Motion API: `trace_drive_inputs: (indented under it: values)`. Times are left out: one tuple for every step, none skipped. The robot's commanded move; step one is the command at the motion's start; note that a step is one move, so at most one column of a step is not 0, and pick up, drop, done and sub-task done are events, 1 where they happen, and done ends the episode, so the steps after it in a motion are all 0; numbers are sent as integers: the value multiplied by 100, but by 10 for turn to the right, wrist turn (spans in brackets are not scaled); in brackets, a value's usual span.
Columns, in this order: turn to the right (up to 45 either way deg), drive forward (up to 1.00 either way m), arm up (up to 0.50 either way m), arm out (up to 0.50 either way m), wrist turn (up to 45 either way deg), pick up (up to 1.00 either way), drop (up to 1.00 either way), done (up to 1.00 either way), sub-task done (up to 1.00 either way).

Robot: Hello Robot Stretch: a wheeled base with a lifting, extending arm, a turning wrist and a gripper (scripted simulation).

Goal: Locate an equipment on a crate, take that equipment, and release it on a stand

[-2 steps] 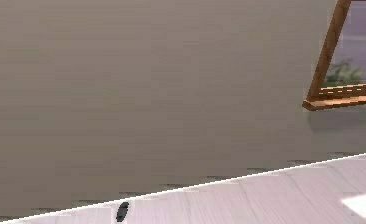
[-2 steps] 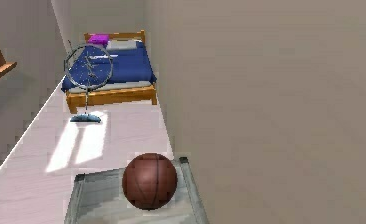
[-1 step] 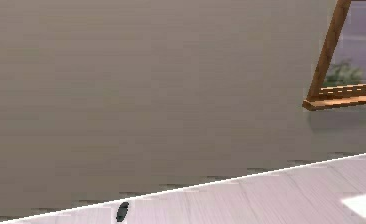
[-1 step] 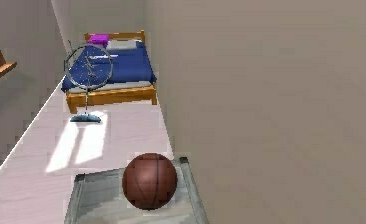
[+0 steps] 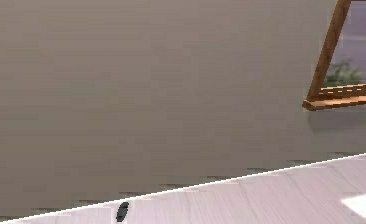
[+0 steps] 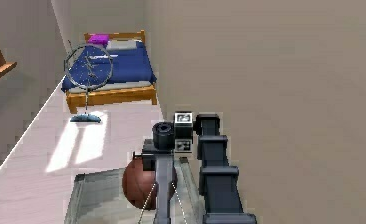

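Observation:
A brown-red ball (image 6: 139,183) lies at the arm side view's bottom, over a grey crate-like surface (image 6: 91,197). The dark arm (image 6: 219,180) rises from the bottom edge, with two white marked squares (image 6: 194,121) at its end. My gripper (image 6: 159,188) reaches left of them, right in front of the ball. I cannot tell whether it holds anything.
A wooden bed (image 6: 119,68) with a blue cover and a purple pillow (image 6: 121,45) stands at the far end of the room. A round fan on a stand (image 6: 89,70) is before it. A wood-framed window (image 5: 341,60) is in the grey wall. A small dark thing (image 5: 122,210) lies on the pale floor.

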Motion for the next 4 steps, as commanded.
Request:
trace_drive_inputs:
  values:
    - [0,0,0,0,450,0,0,0,0]
    - [0,0,0,0,450,0,0,0,0]
    - [0,0,0,0,450,0,0,0,0]
    - [0,0,0,0,150,0,0,0,0]
